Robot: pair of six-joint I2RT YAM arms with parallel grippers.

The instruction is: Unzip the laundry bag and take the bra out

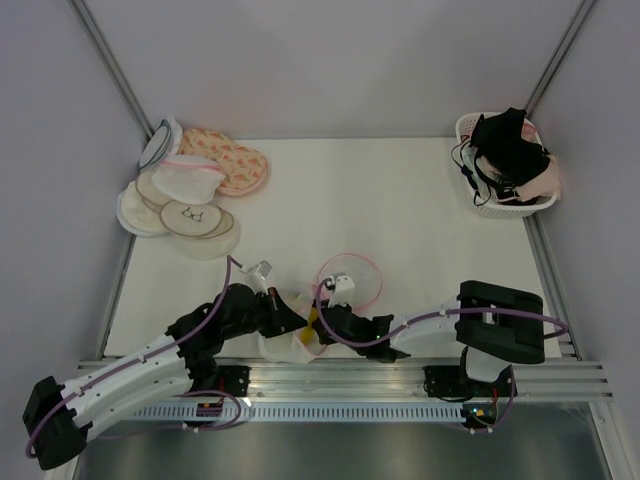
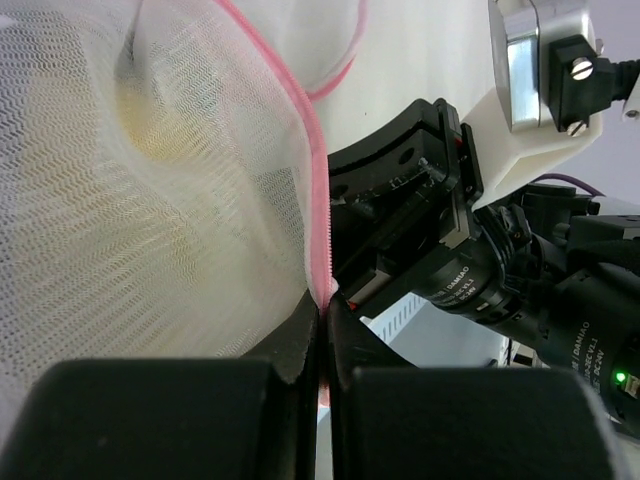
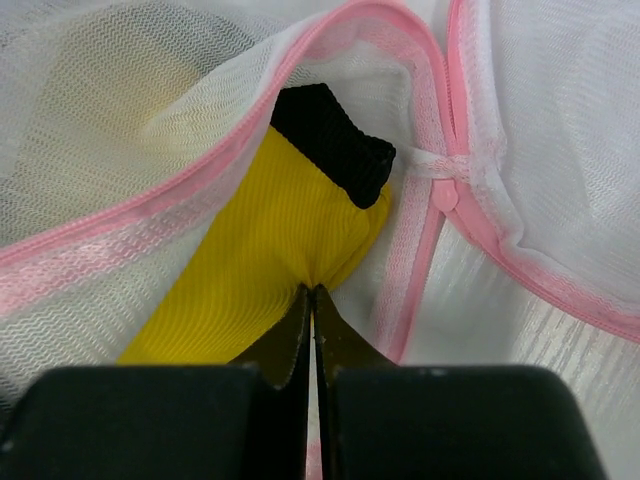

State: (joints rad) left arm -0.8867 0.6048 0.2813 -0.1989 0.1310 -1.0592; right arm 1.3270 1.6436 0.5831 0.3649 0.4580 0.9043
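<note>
Most of the bra (image 3: 262,258) hides inside the laundry bag (image 3: 110,110). Its visible strip runs seven-to-one o'clock, pinched by the right gripper (image 3: 312,300). The left gripper (image 2: 322,315) clamps the laundry bag.

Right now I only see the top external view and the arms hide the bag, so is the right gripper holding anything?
Observer: Yes. On the right wrist camera, the right gripper is shut on yellow fabric with a black edge, apparently the bra.
Operator: Is that fabric out of the bag?
Observer: Not clear of it. It sits in the open mouth of the laundry bag.
Operator: And the left gripper?
Observer: The left wrist camera shows the left gripper shut on the bag's pink zipper trim.
</note>
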